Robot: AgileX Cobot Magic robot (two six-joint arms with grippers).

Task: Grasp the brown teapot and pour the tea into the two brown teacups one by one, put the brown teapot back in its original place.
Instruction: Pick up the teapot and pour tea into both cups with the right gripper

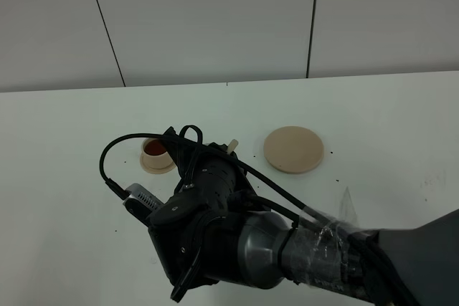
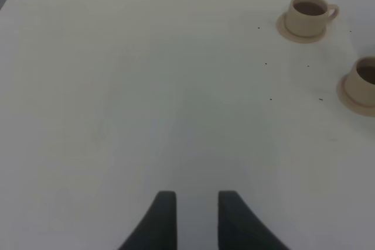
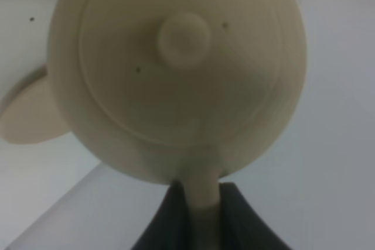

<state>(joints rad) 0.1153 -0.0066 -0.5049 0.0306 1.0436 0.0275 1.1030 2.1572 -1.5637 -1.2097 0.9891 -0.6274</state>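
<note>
While your right arm reaches across the middle of the white worktop (image 1: 373, 120), its right tool (image 3: 202, 203) is pressed together on the loop handle of the brown teapot (image 3: 176, 74). In the wrist view you see the pot's domed lid and knob filling the frame, lifted clear of the worktop. From the high camera the arm hides almost all of the pot; only a small tan tip shows past it. One brown teacup (image 1: 155, 151) with dark tea inside sits on its small saucer just beyond the arm. You can see both teacups (image 2: 309, 14) in the left wrist view, near each other, each on its saucer. The wide flat saucer (image 1: 293, 149) lies bare, well apart to the right. Your left tool (image 2: 196, 203) hangs spread over bare worktop, holding nothing.
</note>
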